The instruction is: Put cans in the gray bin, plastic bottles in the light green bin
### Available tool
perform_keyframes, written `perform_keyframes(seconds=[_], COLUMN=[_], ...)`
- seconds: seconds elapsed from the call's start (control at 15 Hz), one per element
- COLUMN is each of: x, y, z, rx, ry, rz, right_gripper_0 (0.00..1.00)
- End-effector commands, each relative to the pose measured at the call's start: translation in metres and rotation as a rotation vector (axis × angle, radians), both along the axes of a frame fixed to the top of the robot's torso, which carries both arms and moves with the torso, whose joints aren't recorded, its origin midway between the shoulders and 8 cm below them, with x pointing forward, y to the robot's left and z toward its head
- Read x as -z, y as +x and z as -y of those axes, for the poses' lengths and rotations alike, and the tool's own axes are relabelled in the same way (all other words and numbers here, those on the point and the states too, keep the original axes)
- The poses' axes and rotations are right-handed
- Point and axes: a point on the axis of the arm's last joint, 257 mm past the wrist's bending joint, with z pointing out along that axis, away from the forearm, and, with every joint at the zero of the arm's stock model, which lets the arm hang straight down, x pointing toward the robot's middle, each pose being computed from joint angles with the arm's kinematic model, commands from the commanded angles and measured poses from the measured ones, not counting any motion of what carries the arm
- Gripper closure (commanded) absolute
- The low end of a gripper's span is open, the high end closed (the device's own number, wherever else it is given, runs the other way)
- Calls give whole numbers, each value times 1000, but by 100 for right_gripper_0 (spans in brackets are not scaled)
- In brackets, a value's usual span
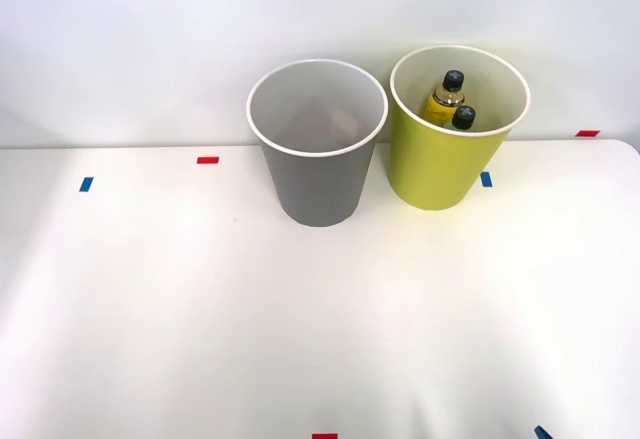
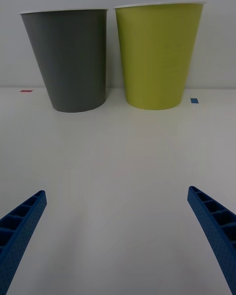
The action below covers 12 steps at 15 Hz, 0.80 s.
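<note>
The gray bin [image 1: 318, 174] stands upright at the back of the white table, its pale inside [image 1: 318, 114] showing nothing I can make out. Right beside it stands the light green bin [image 1: 445, 159], holding two plastic bottles with black caps: one yellow-amber [image 1: 443, 99], the other [image 1: 463, 118] just in front of it. The cans are out of view. In the right wrist view the gray bin [image 2: 71, 61] and the light green bin [image 2: 157, 56] stand side by side well ahead of my right gripper [image 2: 118, 216]. Its blue fingers [image 2: 22, 226] are spread wide with nothing between them.
Small red [image 1: 207, 160] and blue [image 1: 86, 184] tape marks dot the white table [image 1: 300, 329]. A pale wall rises right behind the bins. The table's right edge curves in near the far right corner.
</note>
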Motion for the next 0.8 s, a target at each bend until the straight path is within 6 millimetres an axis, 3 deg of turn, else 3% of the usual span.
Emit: perform_keyframes(seconds=[0.07,0.8], x=[0,0], y=[0,0], z=[0,0], rx=[0,0], ry=[0,0], rz=[0,0], right_gripper_0=[0,0])
